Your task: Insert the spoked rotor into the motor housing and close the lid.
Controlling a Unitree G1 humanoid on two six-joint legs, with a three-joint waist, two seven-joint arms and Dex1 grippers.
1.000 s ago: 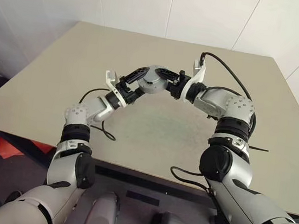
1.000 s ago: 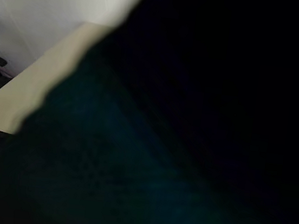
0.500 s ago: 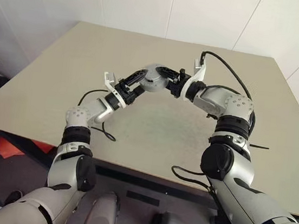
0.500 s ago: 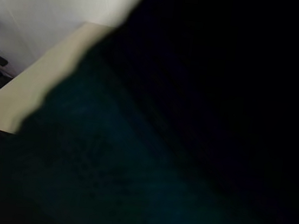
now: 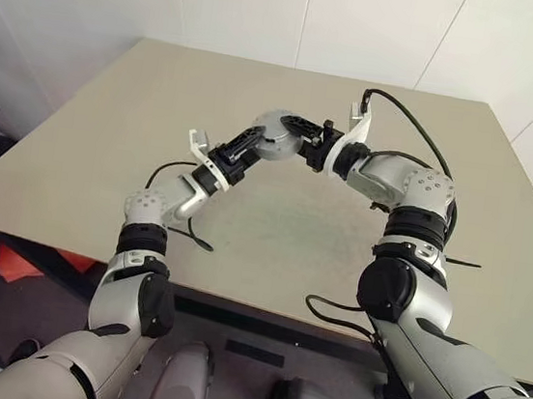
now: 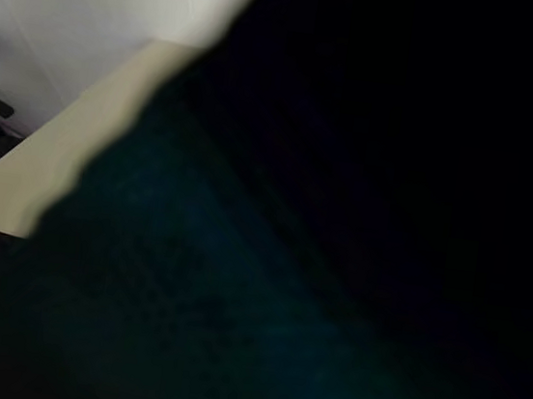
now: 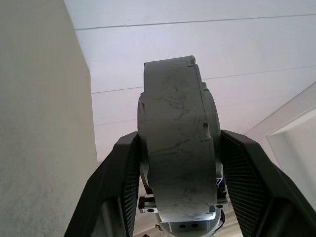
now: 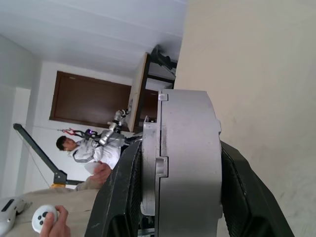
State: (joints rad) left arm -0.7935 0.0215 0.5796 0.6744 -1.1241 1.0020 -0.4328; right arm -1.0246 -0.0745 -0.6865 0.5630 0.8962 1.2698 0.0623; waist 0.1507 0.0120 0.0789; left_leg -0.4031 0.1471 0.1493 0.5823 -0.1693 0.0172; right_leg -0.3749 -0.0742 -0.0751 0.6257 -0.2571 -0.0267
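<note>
Table point(image 5: 108, 141) beige, my landmark. Motor housing point(image 5: 274, 138) held in air above table middle, between my two pincers, lid point(image 7: 210, 118) shut against it. My left gripper point(image 5: 251, 143) pinches housing from one side, my right gripper point(image 5: 305, 143) from other. Left wrist view adds: black fingers point(image 7: 121, 182) flat on housing's grey rim. Right wrist view adds: person point(image 8: 91, 148) far off beyond table, hand point(image 8: 52, 224) on pale controller point(image 8: 42, 217).

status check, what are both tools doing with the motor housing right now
Left tool and right tool both clamped on the motor housing, held above the table. Lid looks closed. Nothing in the way.
</note>
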